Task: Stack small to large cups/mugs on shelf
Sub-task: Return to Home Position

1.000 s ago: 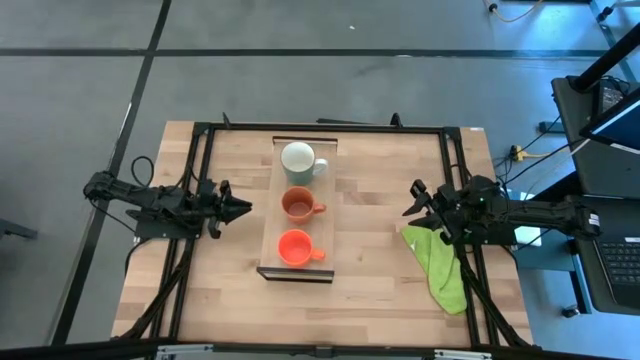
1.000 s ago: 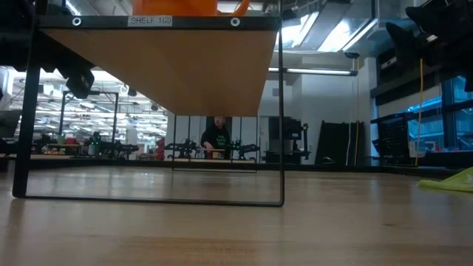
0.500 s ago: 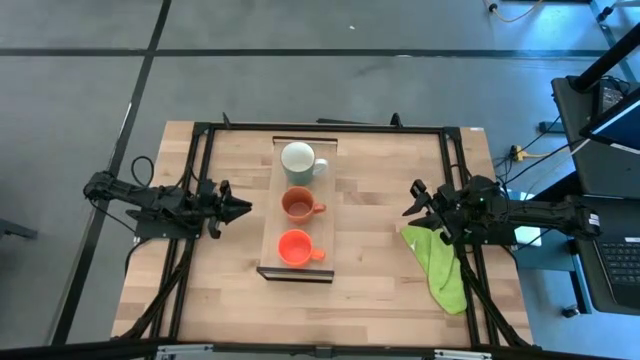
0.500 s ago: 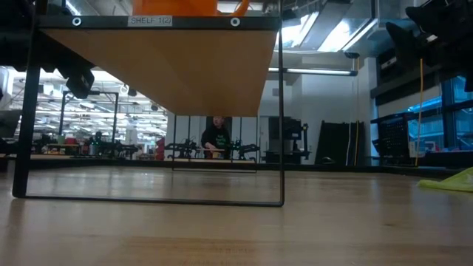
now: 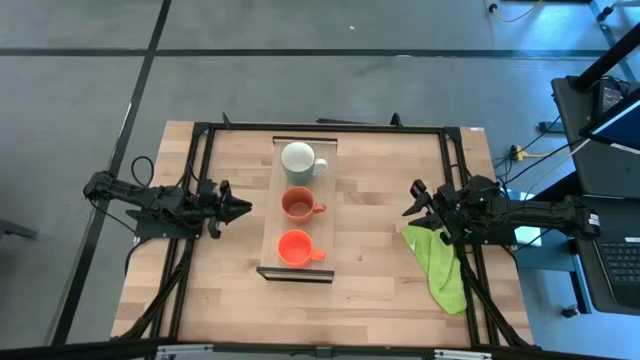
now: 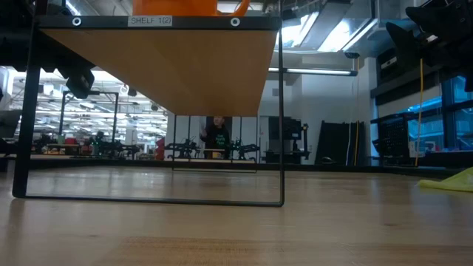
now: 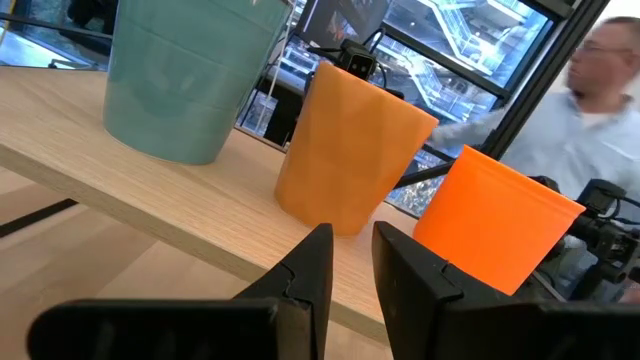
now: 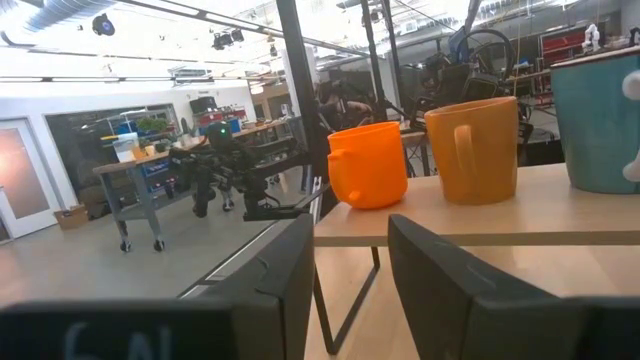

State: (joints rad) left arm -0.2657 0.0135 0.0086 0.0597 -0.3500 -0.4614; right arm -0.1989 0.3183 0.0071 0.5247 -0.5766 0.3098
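Note:
Three mugs stand upright in a row on the raised light-wood shelf (image 5: pixel 270 225) at the table's middle. The pale grey-green mug (image 5: pixel 298 158) is farthest, the brownish-orange mug (image 5: pixel 297 204) is in the middle, and the orange-red mug (image 5: pixel 294 247) is nearest. My left gripper (image 5: pixel 243 208) hovers left of the shelf, level with the brownish-orange mug (image 7: pixel 350 140). Its fingers are a narrow gap apart and hold nothing. My right gripper (image 5: pixel 409 200) hovers right of the shelf, open and empty, facing the mugs (image 8: pixel 368 165).
A green cloth (image 5: pixel 440 265) lies on the table by the right arm, near the right edge. The shelf stands on a thin black metal frame (image 6: pixel 281 111), with open room beneath it. A person (image 7: pixel 600 90) is beyond the table.

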